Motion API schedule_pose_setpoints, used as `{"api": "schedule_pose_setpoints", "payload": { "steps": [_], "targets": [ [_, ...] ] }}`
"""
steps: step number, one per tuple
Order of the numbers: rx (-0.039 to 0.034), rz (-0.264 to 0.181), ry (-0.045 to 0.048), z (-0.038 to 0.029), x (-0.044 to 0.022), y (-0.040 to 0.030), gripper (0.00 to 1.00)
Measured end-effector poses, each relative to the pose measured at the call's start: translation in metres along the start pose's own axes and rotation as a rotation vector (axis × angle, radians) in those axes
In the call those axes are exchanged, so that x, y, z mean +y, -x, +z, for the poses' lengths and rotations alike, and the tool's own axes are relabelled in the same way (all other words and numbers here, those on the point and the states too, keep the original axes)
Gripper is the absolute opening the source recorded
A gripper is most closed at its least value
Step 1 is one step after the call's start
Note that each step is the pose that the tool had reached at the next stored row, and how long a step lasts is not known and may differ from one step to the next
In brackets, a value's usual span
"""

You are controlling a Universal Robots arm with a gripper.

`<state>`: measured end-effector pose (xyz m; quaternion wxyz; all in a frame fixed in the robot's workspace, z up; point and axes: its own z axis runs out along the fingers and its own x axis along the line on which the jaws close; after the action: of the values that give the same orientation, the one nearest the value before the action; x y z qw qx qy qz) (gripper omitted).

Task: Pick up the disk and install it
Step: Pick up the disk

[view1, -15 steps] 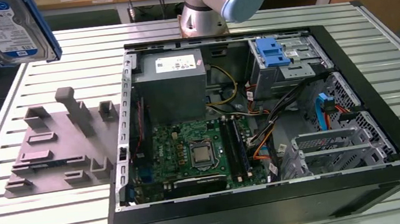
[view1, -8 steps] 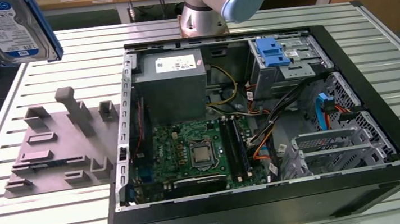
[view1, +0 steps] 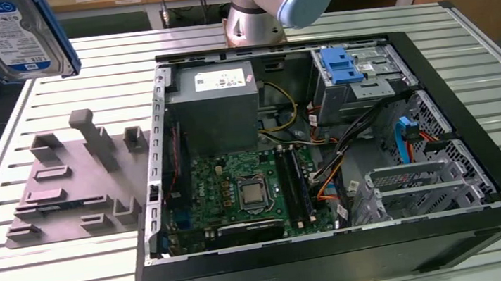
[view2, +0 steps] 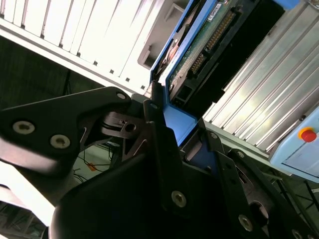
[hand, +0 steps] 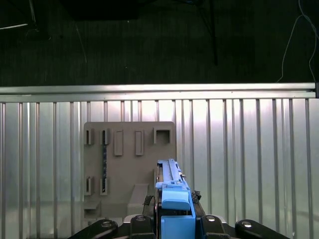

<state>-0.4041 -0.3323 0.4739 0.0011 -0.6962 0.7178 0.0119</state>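
The disk (view1: 17, 36), silver with a blue-and-white label and a blue frame, hangs in the air above the table's far corner at the exterior view's left, well clear of the computer case. In the second wrist view my gripper (view2: 177, 117) is shut on the disk (view2: 199, 55), black fingers (view2: 159, 144) clamping its blue carrier frame, with the green circuit-board side showing. In the first wrist view the disk (hand: 172, 191) stands edge-on between the fingers (hand: 142, 221) of the gripper (hand: 172, 221), above the grey holder plate.
An open computer case (view1: 453, 89) lies on the slatted metal table (view1: 58, 276), with a grey power-supply box (view1: 213, 106), a motherboard (view1: 237, 191) and a drive bay with a blue latch (view1: 341, 66). A grey holder plate (view1: 67, 190) sits beside it. The arm's base (view1: 263, 4) stands behind.
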Motion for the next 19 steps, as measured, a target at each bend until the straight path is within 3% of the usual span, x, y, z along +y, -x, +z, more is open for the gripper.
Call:
{"api": "schedule_pose_setpoints", "payload": {
  "steps": [19],
  "targets": [
    [0.0000,0.000,0.0001,-0.0001,-0.0041,0.0001,0.36]
  ]
}}
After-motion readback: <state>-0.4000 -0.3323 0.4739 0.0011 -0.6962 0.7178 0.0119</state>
